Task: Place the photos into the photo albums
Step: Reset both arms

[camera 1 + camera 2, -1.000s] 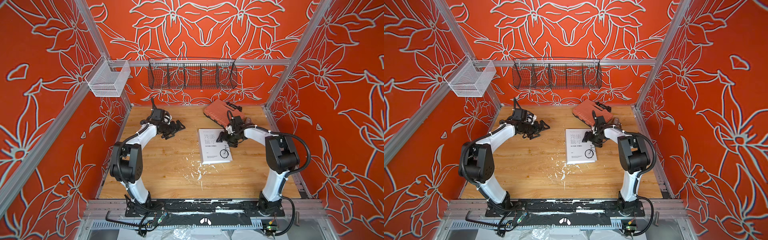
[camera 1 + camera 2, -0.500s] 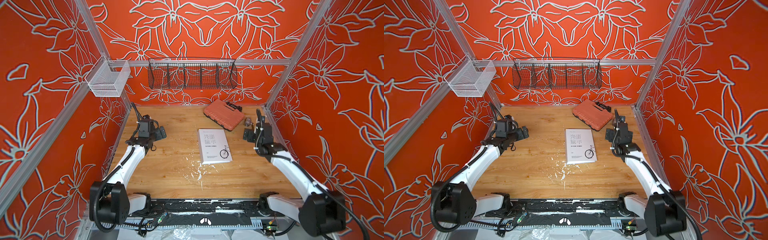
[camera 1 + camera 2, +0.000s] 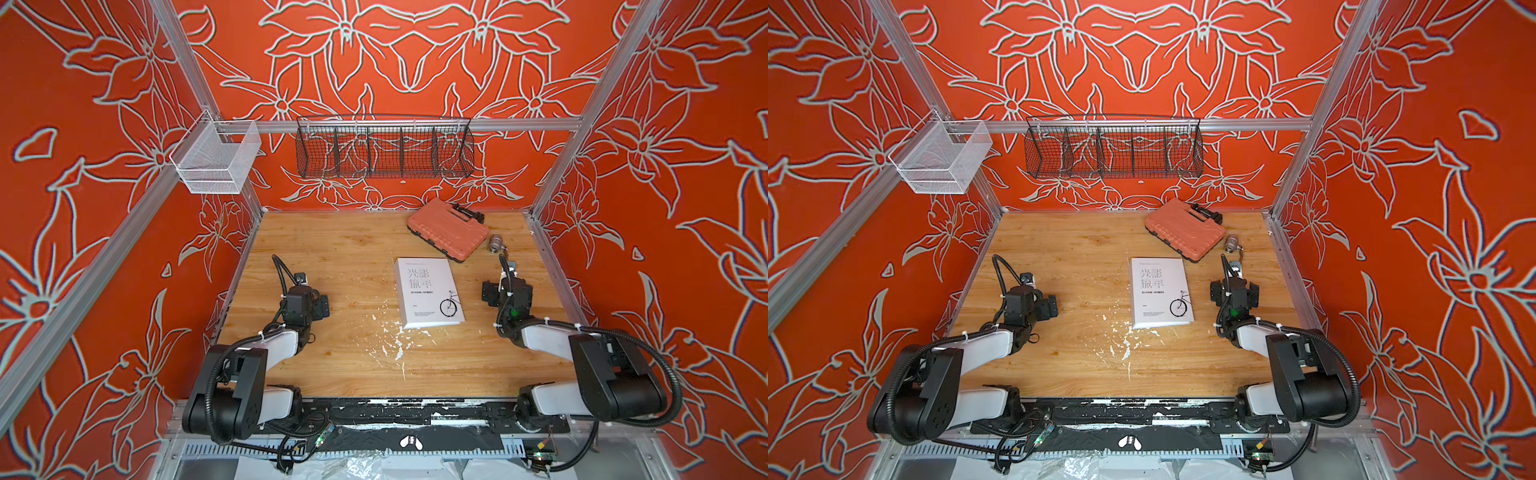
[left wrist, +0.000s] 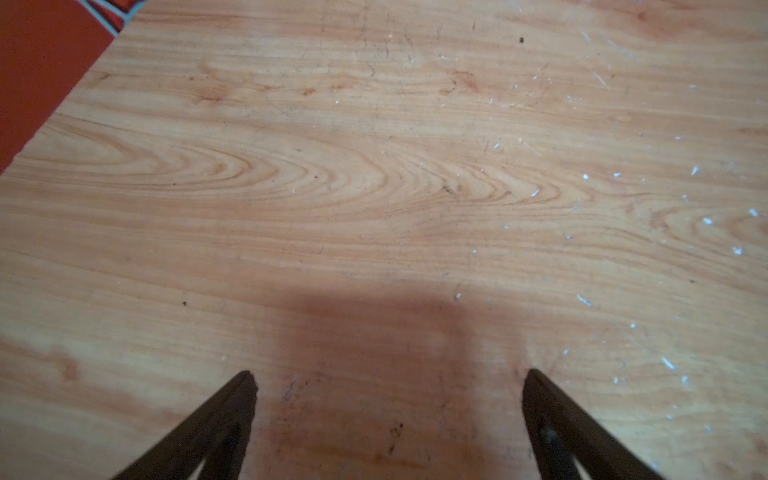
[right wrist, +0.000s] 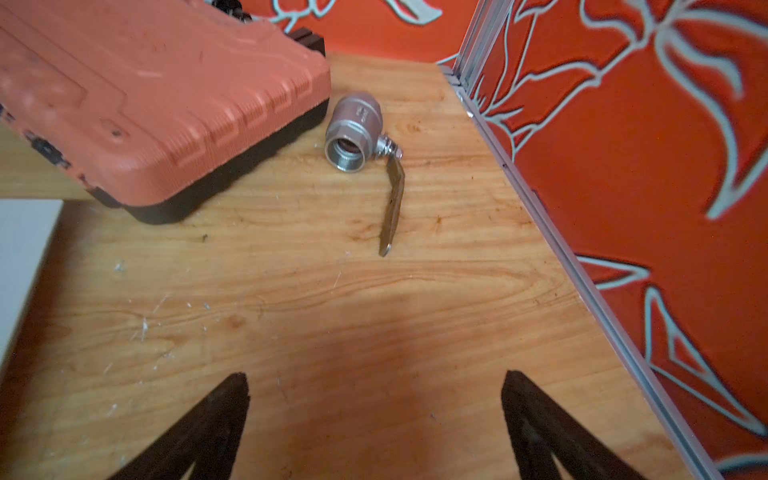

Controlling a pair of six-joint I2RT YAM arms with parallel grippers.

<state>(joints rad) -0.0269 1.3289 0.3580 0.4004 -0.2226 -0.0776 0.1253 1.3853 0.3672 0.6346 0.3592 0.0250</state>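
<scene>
Desk (image 3: 332, 249): light wood-grain top, walled on three sides by orange floral panels. All your items sit on the right half.
Left arm (image 3: 274, 345): folded low over the desk's left side, well apart from every item.
Right arm (image 3: 544, 336): folded low on the right side, wrist just to the right of the album.
Black wire basket (image 3: 384, 149): hung on the back rail, divided into compartments. Contents can't be made out.
White mesh basket (image 3: 216, 160): hung at the back-left corner post.
Orange case (image 3: 446, 232): ribbed plastic, shut, lying askew at back right. Its near corner is just beside the album's far right corner; can't tell if touching.
Photo album (image 3: 428, 291): closed and flat, cover up, w/ large Chinese characters and a small bicycle drawing. It lies right of centre, between your two arms and nearer the right one. Neither hand touches it. Seen in both top views (image 3: 1160, 291).
Left hand (image 4: 386, 376): fingers spread wide, nothing between them, over bare wood.
Right hand (image 5: 374, 380): fingers spread wide, holding nothing, pointed toward the valve and case.
Valve (image 5: 353, 129): small metal ball valve just beside the case's right edge, w/ its flat lever lying toward your right hand.
White flecks (image 3: 395, 349): scattered on the wood in front of the album.
</scene>
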